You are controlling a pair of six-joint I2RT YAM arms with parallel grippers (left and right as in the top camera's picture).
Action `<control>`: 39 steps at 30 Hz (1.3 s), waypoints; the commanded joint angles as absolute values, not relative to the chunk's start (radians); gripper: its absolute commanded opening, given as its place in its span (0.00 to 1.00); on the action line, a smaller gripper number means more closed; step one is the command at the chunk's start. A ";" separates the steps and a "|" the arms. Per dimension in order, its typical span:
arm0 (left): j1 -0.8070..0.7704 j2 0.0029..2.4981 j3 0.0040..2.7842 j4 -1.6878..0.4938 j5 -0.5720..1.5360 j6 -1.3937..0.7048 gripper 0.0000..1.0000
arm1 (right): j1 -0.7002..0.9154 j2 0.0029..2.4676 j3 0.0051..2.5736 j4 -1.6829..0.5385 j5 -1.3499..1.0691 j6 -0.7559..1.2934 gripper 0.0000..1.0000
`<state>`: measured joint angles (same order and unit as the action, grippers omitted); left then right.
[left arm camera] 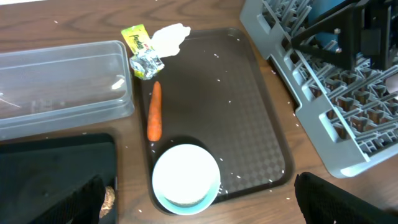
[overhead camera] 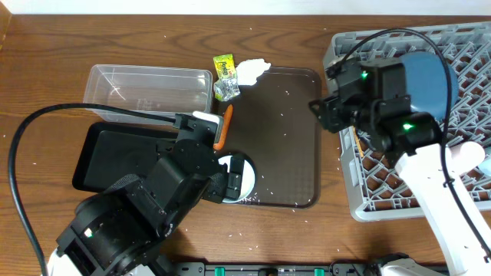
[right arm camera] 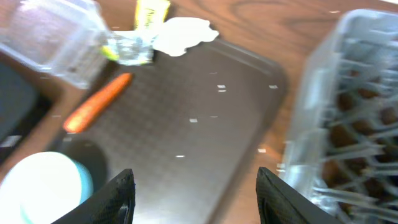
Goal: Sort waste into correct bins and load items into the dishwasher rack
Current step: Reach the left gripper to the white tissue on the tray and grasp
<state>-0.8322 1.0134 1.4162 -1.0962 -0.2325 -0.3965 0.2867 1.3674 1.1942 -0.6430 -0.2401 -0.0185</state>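
Note:
A white bowl with a light-blue rim (left arm camera: 185, 176) sits at the near left corner of the brown serving tray (overhead camera: 284, 146). My left gripper (left arm camera: 199, 186) is open high above it. An orange carrot (left arm camera: 154, 112) lies on the tray's left edge. Yellow-green wrappers (left arm camera: 144, 53) and a white tissue (left arm camera: 169, 37) lie at its far left corner. The clear tub (overhead camera: 149, 88) and black tray (overhead camera: 115, 157) are to the left; a brown lump (left arm camera: 109, 199) sits in the black tray. My right gripper (right arm camera: 196, 186) is open and empty over the tray's right side. The dark-blue dish (overhead camera: 430, 80) stands in the grey rack (overhead camera: 460, 146).
White rice grains are scattered over the serving tray (right arm camera: 205, 124) and the wooden table. The rack (left arm camera: 336, 106) stands close against the serving tray's right edge. My right arm reaches over the rack's left part. Cups are in the rack's right part.

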 commanded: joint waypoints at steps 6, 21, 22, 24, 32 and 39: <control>-0.831 1.031 1.429 -1.026 -0.221 -0.410 0.98 | 0.299 1.369 1.198 -0.711 -0.233 0.180 0.59; -0.795 1.178 1.429 -0.998 -0.302 -0.366 0.98 | 0.205 1.164 1.198 -0.762 -0.210 0.246 0.79; -0.781 1.193 1.429 -0.985 -0.306 -0.360 0.98 | 0.202 1.154 1.198 -0.764 -0.200 0.262 0.80; -0.751 1.238 1.429 -0.949 -0.300 -0.328 0.98 | 0.196 1.136 1.198 -0.767 -0.182 0.308 0.80; -0.650 1.483 1.429 -0.681 -0.292 -0.214 0.98 | 0.135 1.118 1.198 -0.876 -0.142 0.483 0.99; -0.496 1.698 1.429 -0.357 -0.006 -0.141 0.98 | 0.083 1.116 1.198 -0.943 -0.142 0.485 0.99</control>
